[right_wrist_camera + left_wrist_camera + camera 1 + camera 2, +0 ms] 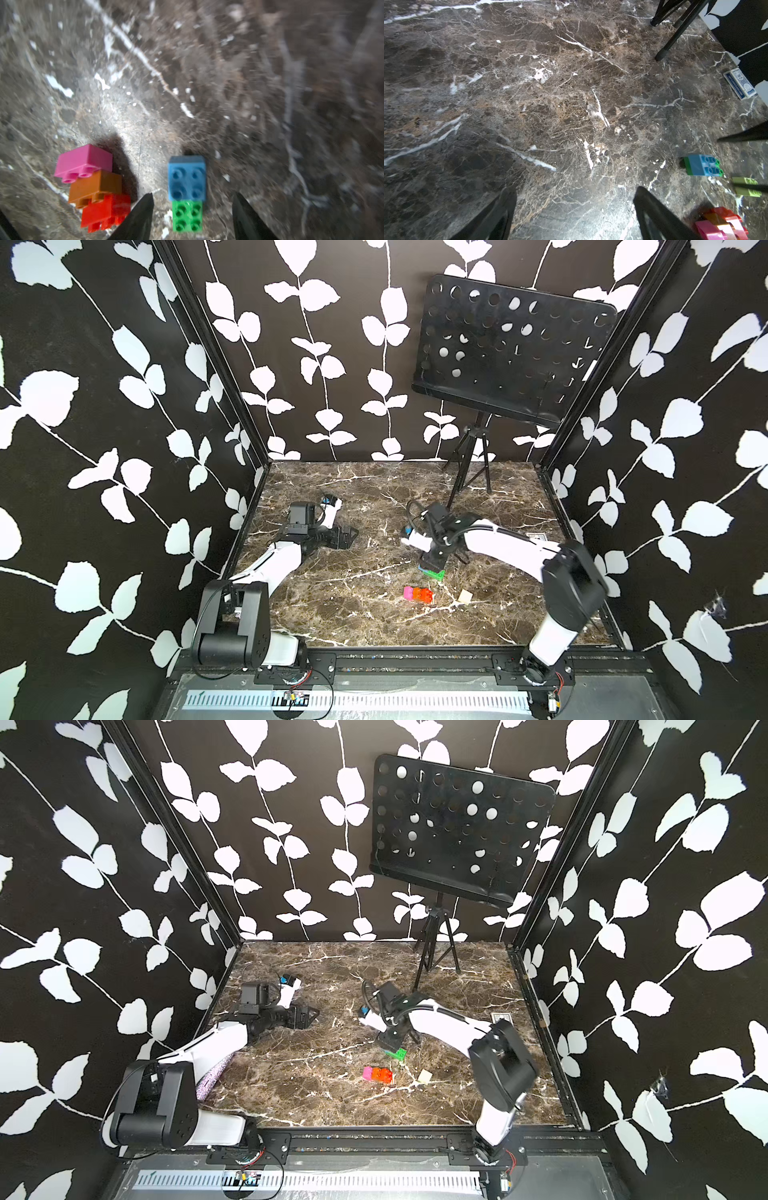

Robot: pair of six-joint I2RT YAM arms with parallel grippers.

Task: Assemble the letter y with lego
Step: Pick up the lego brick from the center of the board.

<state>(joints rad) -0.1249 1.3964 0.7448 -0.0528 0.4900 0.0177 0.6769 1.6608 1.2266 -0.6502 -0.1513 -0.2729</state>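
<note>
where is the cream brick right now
In a top view the cream brick lies alone on the marble table, just right of the pink-and-orange stack.

Table [374, 626] front strip open; tripod stand [478, 432] blocks far right; lego [419, 594] mid-table.

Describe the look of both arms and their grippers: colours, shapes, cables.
The left arm and the right arm both have white shell links between chunky black joint housings. Thin black cables loop at the wrists, next to small blue connectors. The left gripper and the right gripper have black, tapering, pointed fingers.
</note>
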